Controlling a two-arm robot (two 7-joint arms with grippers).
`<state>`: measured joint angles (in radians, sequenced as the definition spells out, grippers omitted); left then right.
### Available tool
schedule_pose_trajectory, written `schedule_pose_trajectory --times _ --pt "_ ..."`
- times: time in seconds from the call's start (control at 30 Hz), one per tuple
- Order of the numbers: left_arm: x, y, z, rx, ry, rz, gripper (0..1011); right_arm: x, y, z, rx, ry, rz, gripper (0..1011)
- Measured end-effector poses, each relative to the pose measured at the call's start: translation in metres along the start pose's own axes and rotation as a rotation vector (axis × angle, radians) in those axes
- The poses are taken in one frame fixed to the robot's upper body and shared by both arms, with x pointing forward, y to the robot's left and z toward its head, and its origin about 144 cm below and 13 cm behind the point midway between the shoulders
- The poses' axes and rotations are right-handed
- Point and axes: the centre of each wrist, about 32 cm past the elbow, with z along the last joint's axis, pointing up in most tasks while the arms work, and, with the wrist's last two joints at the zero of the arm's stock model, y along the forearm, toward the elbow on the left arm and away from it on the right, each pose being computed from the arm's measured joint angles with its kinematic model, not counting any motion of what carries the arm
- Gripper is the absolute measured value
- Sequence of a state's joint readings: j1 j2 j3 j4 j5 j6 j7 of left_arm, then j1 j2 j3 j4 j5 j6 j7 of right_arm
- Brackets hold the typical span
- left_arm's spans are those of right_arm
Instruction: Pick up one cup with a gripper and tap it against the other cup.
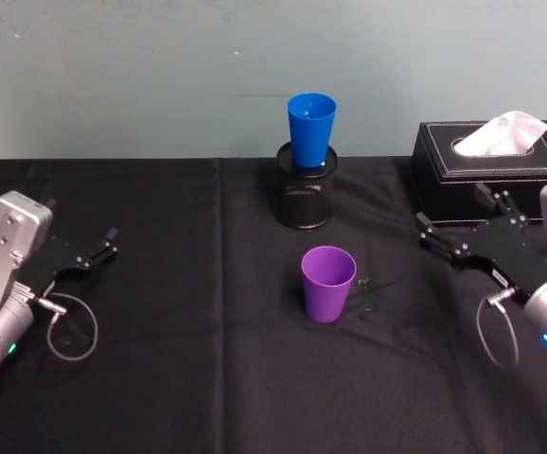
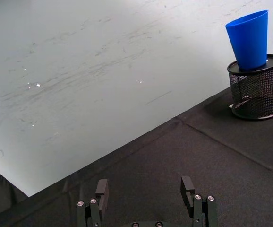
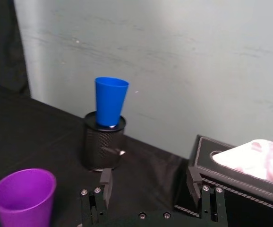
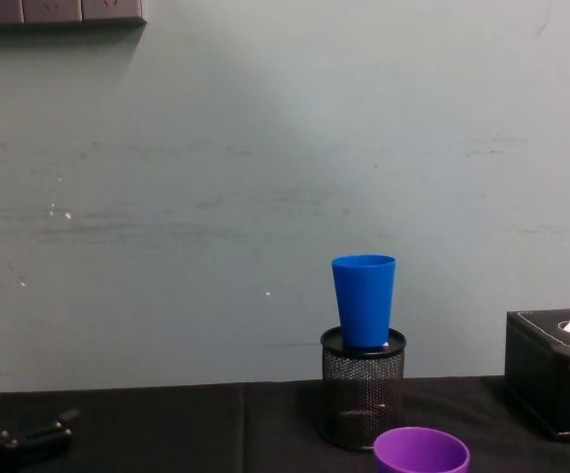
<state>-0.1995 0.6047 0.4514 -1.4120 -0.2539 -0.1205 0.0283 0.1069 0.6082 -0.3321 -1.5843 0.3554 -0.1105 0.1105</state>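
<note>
Facing the purple cup [image 1: 328, 282] and blue cup [image 1: 311, 128], our left fingers [image 2: 102, 190] and right fingers [image 3: 106, 182] gape wide, empty.

I work in an office-like lab: black-draped table [image 1: 207, 378], scuffed wall [image 1: 160, 76] behind the mesh pen holder [image 1: 303, 200], tissue box [image 1: 472, 175] to its right.

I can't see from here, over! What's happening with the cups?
Left hand open, parked left. Right hand open, beside tissue box. Purple cup upright, untouched; blue cup on pen holder.

purple cup [image 4: 421, 451] cropped, tissue box [image 4: 549, 379] cropped
</note>
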Motion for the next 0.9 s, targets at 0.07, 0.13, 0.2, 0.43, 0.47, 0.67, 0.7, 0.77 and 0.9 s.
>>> schedule_pose_trajectory --times 0.07,0.13,0.2,0.43,0.47,0.67,0.7,0.77,0.9 --pt "0.000 0.000 0.000 0.000 0.000 0.000 1000 0.000 -0.004 0.000 -0.005 0.012 0.015 1000" --pt "0.000 0.000 0.000 0.000 0.000 0.000 1000 -0.002 -0.010 -0.001 -0.010 0.029 0.037 1000" --pt "0.000 0.000 0.000 0.000 0.000 0.000 1000 -0.003 -0.015 -0.002 -0.014 0.041 0.058 1000" --pt "0.000 0.000 0.000 0.000 0.000 0.000 1000 -0.007 -0.025 -0.008 -0.032 0.072 0.129 1000" --pt "0.000 0.000 0.000 0.000 0.000 0.000 1000 -0.009 -0.027 -0.010 -0.036 0.078 0.148 1000" --pt "0.000 0.000 0.000 0.000 0.000 0.000 1000 -0.015 -0.029 -0.018 -0.054 0.096 0.210 1000" --pt "0.000 0.000 0.000 0.000 0.000 0.000 1000 -0.017 -0.029 -0.020 -0.058 0.099 0.220 1000" --pt "0.000 0.000 0.000 0.000 0.000 0.000 1000 -0.021 -0.029 -0.026 -0.067 0.106 0.247 1000" --pt "0.000 0.000 0.000 0.000 0.000 0.000 1000 -0.027 -0.025 -0.034 -0.078 0.113 0.289 1000"
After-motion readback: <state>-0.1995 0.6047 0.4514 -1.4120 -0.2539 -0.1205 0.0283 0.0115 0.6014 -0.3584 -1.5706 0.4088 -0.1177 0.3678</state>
